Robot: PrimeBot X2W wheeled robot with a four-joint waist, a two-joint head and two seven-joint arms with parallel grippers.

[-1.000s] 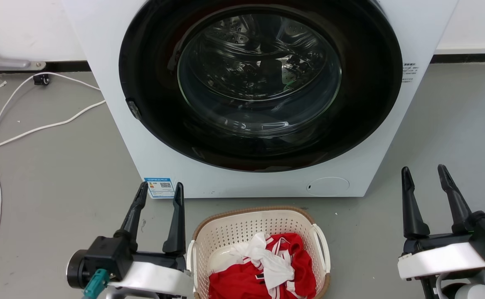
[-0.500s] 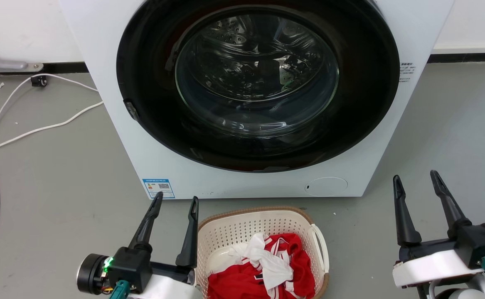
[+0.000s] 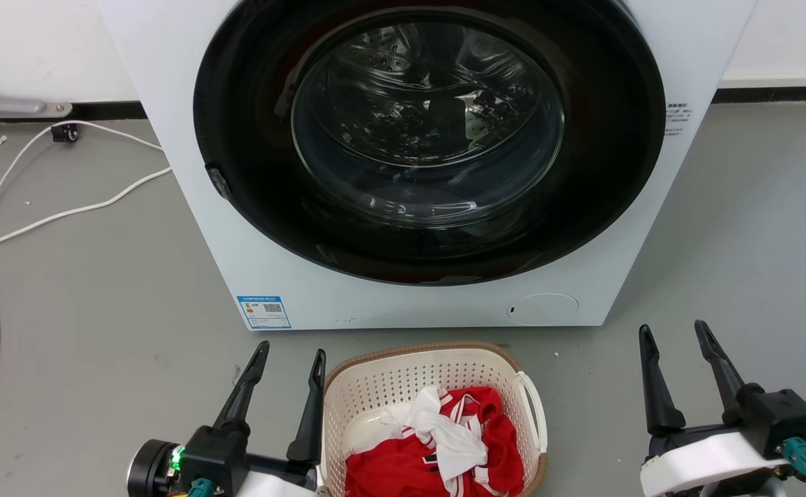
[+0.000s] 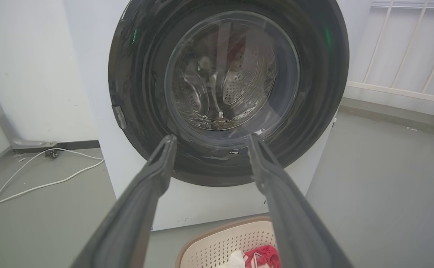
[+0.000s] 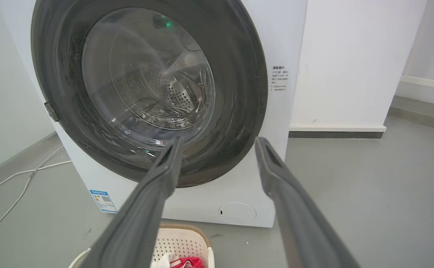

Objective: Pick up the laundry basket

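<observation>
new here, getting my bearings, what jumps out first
A big white washing machine with a dark round glass door dominates the head view's middle. Just before it sits the laundry basket holding red and white clothes, the open left gripper close by its left side, the open right gripper farther off on the right.

Cream perforated laundry basket [image 3: 403, 386], brown rim

One white front-loading washing machine [image 3: 271, 276] with one round dark glass door [image 3: 430, 138] and one blue label sticker [image 3: 263, 312]. One cream perforated plastic laundry basket [image 3: 403, 383]. One heap of red and white cloth [image 3: 472, 421]. Two dark long-fingered grippers: left gripper [image 3: 291, 349], right gripper [image 3: 673, 327].
</observation>
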